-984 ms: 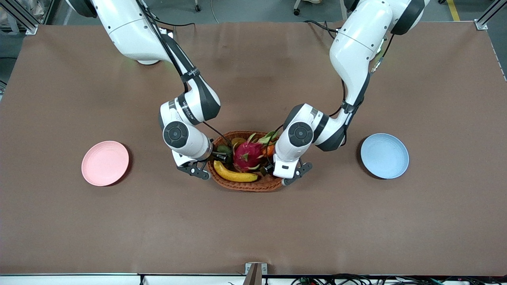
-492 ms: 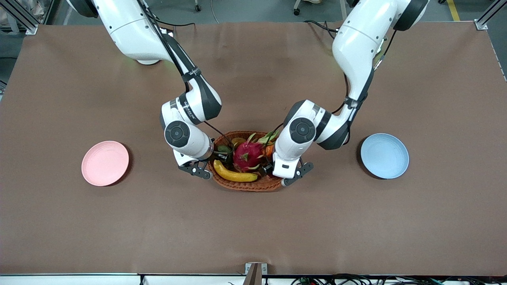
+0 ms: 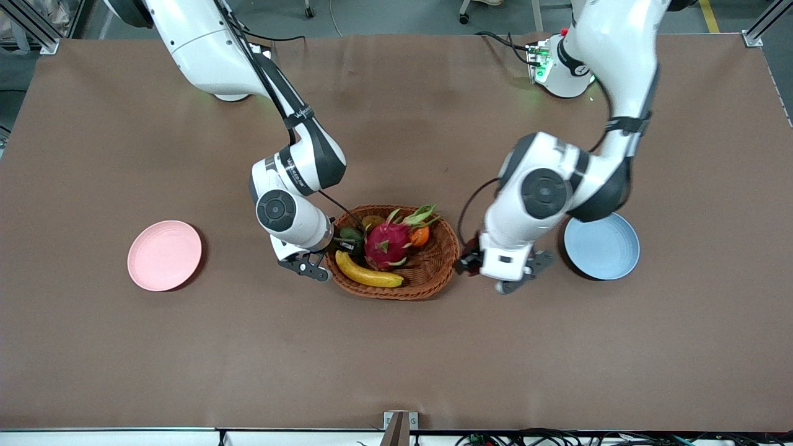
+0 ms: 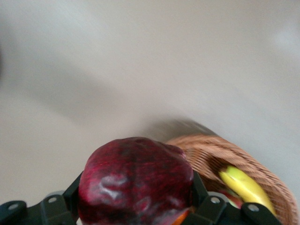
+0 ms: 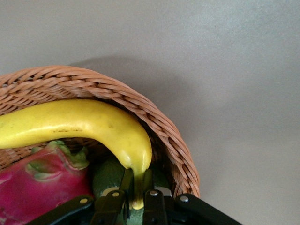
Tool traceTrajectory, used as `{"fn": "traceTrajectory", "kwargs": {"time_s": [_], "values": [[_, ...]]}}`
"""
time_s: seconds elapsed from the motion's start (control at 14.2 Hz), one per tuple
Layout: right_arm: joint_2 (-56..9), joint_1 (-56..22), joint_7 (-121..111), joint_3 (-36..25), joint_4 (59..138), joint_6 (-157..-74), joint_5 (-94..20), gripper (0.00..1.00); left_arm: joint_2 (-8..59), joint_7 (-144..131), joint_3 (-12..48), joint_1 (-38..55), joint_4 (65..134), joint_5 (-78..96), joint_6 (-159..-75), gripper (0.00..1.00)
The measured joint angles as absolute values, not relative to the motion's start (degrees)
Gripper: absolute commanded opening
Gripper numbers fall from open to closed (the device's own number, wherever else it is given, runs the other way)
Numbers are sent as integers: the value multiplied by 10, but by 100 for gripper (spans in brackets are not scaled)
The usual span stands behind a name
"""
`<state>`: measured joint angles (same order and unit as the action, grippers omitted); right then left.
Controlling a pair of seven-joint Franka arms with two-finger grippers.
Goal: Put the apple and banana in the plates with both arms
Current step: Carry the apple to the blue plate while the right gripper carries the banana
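Note:
My left gripper point(image 3: 469, 263) is shut on the dark red apple point(image 4: 136, 180), which fills the space between its fingers in the left wrist view. It hangs over the bare table between the wicker basket point(image 3: 433, 272) and the pale blue plate point(image 3: 604, 244). My right gripper point(image 3: 342, 246) is down in the basket at the end toward the right arm. It is shut on the stem tip of the yellow banana point(image 5: 79, 122), which lies along the basket's nearer rim point(image 3: 368, 274). The pale pink plate point(image 3: 164, 255) stands toward the right arm's end of the table.
The basket also holds a pink dragon fruit point(image 3: 387, 243), a small orange point(image 3: 420, 235) and a green fruit point(image 5: 108, 176) under the right gripper. The basket rim point(image 5: 164, 131) curves close beside the right gripper's fingers. Brown table surface lies all round.
My left arm has come out of the basket with the apple and swung toward the blue plate. My right arm has stayed at the banana's end.

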<state>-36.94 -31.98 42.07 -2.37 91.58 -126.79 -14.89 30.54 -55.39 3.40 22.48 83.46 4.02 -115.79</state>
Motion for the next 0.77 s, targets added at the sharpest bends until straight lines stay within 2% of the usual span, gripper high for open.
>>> {"fn": "traceTrajectory", "kwargs": {"time_s": [0.21,0.49,0.77], "values": [[-369,-318,421,-28,889,-1227,-149,0,254,-423,33,150,911,39,-1152,54],[-361,-307,421,-32,826,-1119,-173,0,211,-286,33,60,998,26,-1155,54],[-312,-246,381,-39,792,-988,-191,0,209,-222,33,11,1071,5,-1240,55]]}}
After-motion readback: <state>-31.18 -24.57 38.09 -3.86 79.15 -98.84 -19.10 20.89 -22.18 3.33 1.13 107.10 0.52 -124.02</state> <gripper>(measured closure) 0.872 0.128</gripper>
